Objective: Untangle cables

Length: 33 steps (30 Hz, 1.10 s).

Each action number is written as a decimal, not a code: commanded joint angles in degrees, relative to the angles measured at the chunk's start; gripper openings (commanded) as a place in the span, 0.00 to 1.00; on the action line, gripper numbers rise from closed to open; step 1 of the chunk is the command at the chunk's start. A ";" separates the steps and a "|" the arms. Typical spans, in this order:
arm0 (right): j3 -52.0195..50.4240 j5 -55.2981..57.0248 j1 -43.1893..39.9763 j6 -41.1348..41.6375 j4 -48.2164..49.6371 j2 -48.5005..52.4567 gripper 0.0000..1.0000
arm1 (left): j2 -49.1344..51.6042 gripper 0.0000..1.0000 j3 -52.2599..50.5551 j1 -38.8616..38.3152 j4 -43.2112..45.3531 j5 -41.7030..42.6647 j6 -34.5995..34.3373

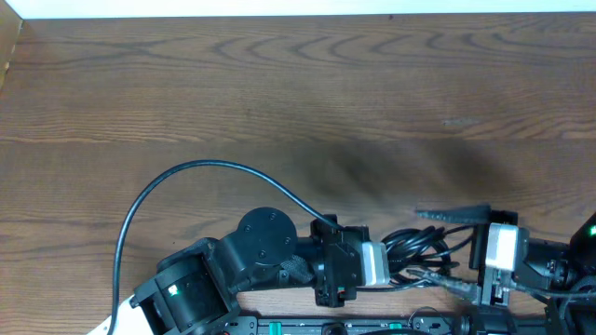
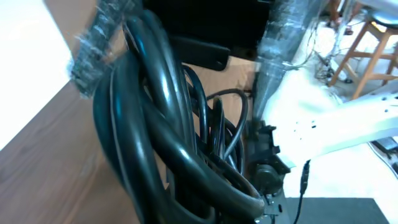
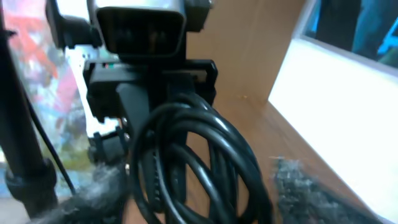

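Observation:
The cables (image 1: 410,240) are a coiled black bundle near the table's front edge, between my two grippers. My left gripper (image 1: 391,268) comes in from the left and is shut on the bundle's left side. In the left wrist view the cables (image 2: 161,137) fill the middle of the frame and hide my own fingertips. My right gripper (image 1: 426,247) faces it from the right. Its grey-wrapped fingers (image 3: 305,186) stand on either side of the cables (image 3: 186,143) with gaps showing, so it is open around them. Behind the loops in the right wrist view is the left gripper (image 3: 149,93).
A thin black lead (image 1: 186,169) arcs from the left arm over the wooden table (image 1: 298,93). The table's white far edge (image 1: 298,9) runs along the top. A stand and stools (image 2: 367,43) are off the table.

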 commanded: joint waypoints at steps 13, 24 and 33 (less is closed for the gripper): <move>0.98 4.00 -0.04 5.33 -0.44 -0.09 0.01 | -1.03 0.70 0.87 0.02 0.87 -18.38 -12.55; 0.98 29.57 -0.04 25.18 0.63 -0.09 0.01 | -6.29 0.88 0.87 0.02 -8.72 -35.26 -45.44; 0.98 28.26 -0.04 32.63 5.01 -0.09 0.01 | -5.51 0.88 0.87 0.00 -5.49 -26.14 -61.09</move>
